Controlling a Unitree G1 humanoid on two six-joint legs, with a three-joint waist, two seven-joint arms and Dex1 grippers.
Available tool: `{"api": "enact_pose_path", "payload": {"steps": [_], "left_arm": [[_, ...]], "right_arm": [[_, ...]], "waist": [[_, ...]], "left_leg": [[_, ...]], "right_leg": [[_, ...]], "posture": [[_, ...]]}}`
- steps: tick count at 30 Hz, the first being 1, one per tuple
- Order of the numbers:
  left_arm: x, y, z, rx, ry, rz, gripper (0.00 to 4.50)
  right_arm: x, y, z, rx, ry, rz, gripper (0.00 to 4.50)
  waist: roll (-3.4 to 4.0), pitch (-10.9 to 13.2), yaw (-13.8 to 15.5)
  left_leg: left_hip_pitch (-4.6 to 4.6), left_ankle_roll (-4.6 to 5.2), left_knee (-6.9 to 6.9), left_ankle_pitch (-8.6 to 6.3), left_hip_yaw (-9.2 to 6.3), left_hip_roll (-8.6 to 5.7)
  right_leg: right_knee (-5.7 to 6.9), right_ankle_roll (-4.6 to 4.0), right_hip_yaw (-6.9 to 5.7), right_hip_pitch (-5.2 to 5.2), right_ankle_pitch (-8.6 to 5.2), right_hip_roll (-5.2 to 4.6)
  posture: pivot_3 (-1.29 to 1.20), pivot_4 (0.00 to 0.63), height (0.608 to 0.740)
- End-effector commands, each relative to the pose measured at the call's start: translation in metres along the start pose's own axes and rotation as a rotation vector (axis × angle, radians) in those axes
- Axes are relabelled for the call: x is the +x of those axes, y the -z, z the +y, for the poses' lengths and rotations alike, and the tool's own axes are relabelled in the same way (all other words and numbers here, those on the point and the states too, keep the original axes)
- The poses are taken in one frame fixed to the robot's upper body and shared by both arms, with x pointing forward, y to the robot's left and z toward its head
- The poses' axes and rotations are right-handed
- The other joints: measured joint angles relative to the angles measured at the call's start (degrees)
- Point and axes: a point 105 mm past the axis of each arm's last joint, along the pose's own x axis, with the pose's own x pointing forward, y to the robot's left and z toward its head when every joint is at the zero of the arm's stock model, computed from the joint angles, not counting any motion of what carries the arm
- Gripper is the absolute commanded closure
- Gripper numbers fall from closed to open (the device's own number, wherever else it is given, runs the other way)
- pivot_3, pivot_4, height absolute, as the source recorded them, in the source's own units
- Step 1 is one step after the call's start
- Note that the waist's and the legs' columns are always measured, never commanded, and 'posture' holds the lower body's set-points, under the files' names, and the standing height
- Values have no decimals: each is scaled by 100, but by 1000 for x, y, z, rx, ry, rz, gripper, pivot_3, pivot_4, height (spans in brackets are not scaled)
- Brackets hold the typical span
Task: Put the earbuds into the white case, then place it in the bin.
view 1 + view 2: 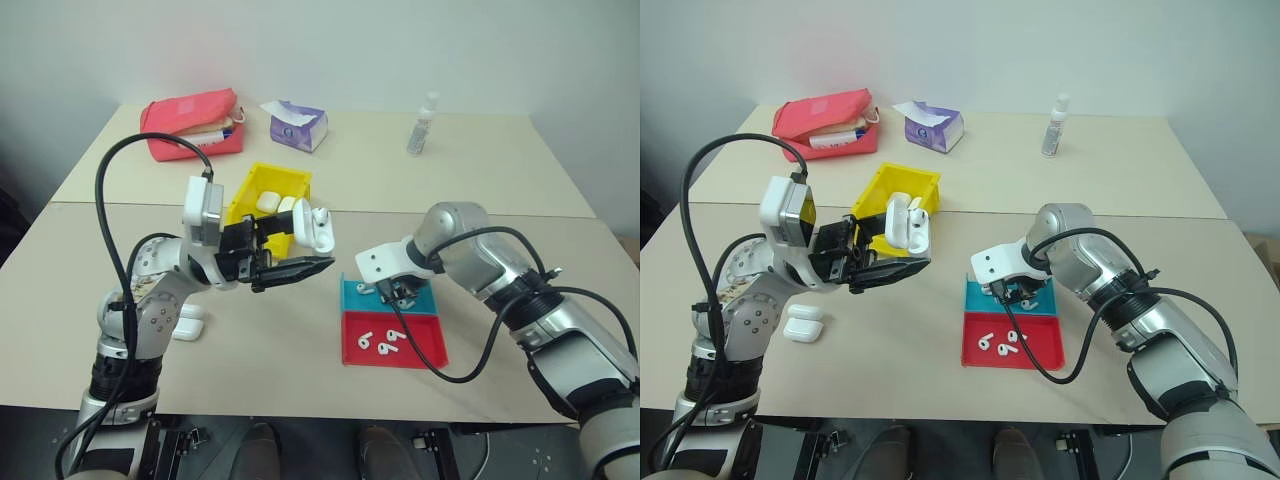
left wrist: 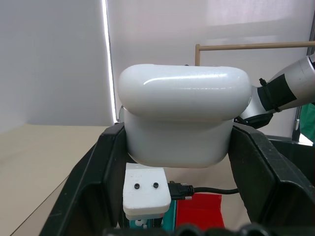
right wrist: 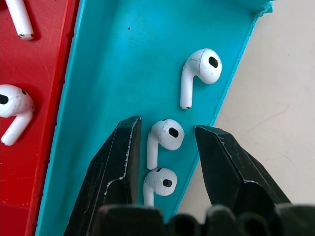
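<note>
L gripper [image 2: 172, 162] clamped on white case [image 2: 179, 115], lid open, held above table by yellow bin [image 1: 262, 184]. R gripper [image 3: 165, 147] part-open astride earbud [image 3: 162, 140] in teal tray [image 3: 113, 73], not gripping.

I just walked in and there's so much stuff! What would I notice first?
First, the white case, lid flipped open, held up by the left tool in front of the yellow bin. Next, the right tool pointing down into the teal tray, its open fingers on either side of a tiny earbud. Beside it, a red tray holds more earbuds.
</note>
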Motion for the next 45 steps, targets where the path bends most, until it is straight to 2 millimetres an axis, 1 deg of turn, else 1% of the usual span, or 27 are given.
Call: {"api": "enact_pose_path", "payload": {"steps": [1, 5, 7, 11, 17, 20, 22, 26, 30, 34, 36, 37, 39, 41, 45], "left_arm": [[1, -11, -4, 59, 14, -22, 1728], [1, -11, -3, 59, 15, -22, 1728], [1, -11, -3, 59, 16, -23, 1728], [1, -11, -3, 60, 15, -23, 1728], [1, -11, -3, 59, 14, -24, 1728], [1, -11, -4, 58, 15, -26, 1728], [2, -11, -4, 56, 18, -27, 1728], [5, -11, -3, 54, 32, -30, 1728], [5, -12, 0, 53, 42, -38, 1728], [6, -13, 1, 52, 47, -47, 1728], [6, -13, 1, 49, 50, -51, 1728], [6, -13, 2, 48, 52, -52, 1728], [7, -13, 2, 44, 58, -54, 1728], [10, -12, 3, 34, 73, -60, 1728], [15, -12, 5, 23, 90, -65, 1728]], "right_arm": [[1, 10, 3, 20, -10, 25, 2375], [2, 10, 4, 19, -12, 23, 2375], [2, 9, 4, 18, -14, 21, 2741], [4, 10, 6, 15, -19, 21, 3844], [4, 8, 7, 33, -19, 5, 3847], [0, 4, 7, 83, -15, -42, 3847], [-6, 1, 5, 137, -3, -90, 3847], [-30, -7, -1, 308, 25, -264, 3847], [-69, -14, -12, 530, 124, -549, 3847], [-107, -13, -14, 679, 249, -846, 3847], [-124, -11, -10, 691, 333, -1004, 3847], [-130, -11, -7, 688, 363, -1055, 3847], [-144, -12, 2, 680, 421, -1201, 3847], [-161, -22, 11, 676, 427, -1374, 3847], [-179, -43, 21, 659, 373, -1581, 3847]], "waist": [[0, 0, 0], [0, 0, 0], [0, 0, -1], [0, 0, -3], [0, 0, -1], [0, 0, -1], [0, 0, -2], [0, 0, -3], [0, 0, -1], [0, 0, 8], [0, 0, 14], [0, 0, 16], [0, 0, 16], [0, 0, 7], [1, -1, -34]], "left_leg": [[0, 0, 0, 0, 0, 0], [0, 0, 0, 0, 0, 0], [0, 0, 0, 0, 0, 0], [3, 0, 0, 0, 0, 0], [3, -1, 1, 0, 0, 0], [3, -1, 0, 0, 0, 0], [2, -1, 0, 0, 0, 0], [-3, -1, 0, 0, 0, 0], [-4, 0, -1, 0, -1, 0], [-5, 0, -3, 0, -3, 0], [-6, 0, -3, 0, -4, 0], [-7, 0, -4, 0, -5, -1], [-10, 0, -5, 0, -7, -1], [-11, 0, -5, 0, -7, -1], [-6, 0, -5, 0, -7, -1]], "right_leg": [[0, 0, 0, 0, 0, 0], [0, 0, 0, 0, 0, 0], [0, 0, 0, 0, 0, 0], [2, 0, 0, 1, 0, 0], [2, 0, 0, 2, 0, 0], [2, 0, 0, 2, 0, 0], [1, 0, 0, 2, 0, 0], [2, 0, 0, -2, 0, 0], [1, 0, 0, -4, 0, 0], [-2, 0, -1, -2, 0, 0], [-3, 0, -3, -1, 0, 0], [-4, 0, -3, 0, 0, 0], [-5, 0, -5, 0, 0, 0], [-4, 0, -4, -3, 0, 0], [5, 0, -2, -2, 0, 1]], "posture": [[0, 150, 740], [0, 150, 740], [0, 150, 740], [0, 150, 740], [0, 150, 740], [0, 150, 740], [0, 150, 740], [0, 150, 740], [0, 150, 740], [0, 150, 740], [0, 150, 740], [0, 150, 740], [0, 150, 740], [0, 150, 740], [0, 150, 740]]}}
